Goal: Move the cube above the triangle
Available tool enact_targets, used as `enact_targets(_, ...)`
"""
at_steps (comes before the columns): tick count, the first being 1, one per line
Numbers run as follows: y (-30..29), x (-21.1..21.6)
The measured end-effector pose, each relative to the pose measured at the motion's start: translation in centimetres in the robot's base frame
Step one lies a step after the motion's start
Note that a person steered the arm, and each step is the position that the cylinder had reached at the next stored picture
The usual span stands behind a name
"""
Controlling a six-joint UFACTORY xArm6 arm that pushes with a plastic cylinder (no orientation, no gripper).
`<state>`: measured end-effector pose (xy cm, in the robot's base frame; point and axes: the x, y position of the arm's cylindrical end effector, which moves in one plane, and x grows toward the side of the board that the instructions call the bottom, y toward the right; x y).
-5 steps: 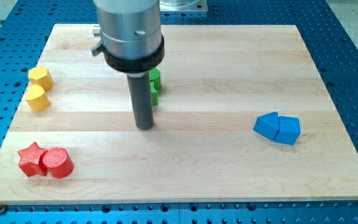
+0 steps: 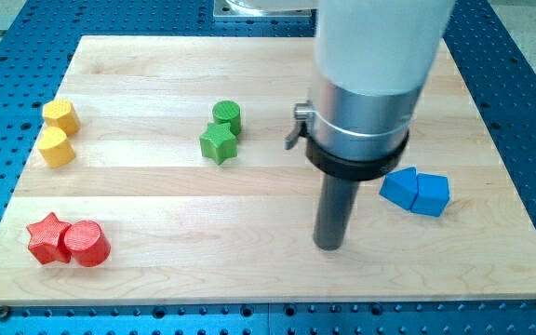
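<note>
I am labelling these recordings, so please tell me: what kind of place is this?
Probably a robotics lab bench. A wooden board lies on a blue perforated metal table, small coloured blocks such as the blue cube are scattered on it, and my tip stands beside them.

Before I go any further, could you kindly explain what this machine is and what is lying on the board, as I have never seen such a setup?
This is one camera view looking down on a wooden board that rests on a blue perforated table. I am a robot arm with no hand: I end in a dark rod that slides blocks about and holds nothing. My tip rests on the board, apart from every block, just towards the view's left of the blue pair: a blue triangle touching a blue cube. Elsewhere lie a green cylinder and green star, two yellow blocks, and a red star beside a red cylinder.
</note>
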<state>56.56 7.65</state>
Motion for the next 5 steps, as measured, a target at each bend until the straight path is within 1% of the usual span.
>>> enact_targets(1, 3.9, 3.0)
enact_targets(2, 11.2, 1.5)
enact_targets(3, 13.4, -3.1)
enact_targets(4, 12.2, -5.7)
enact_targets(5, 11.0, -9.4)
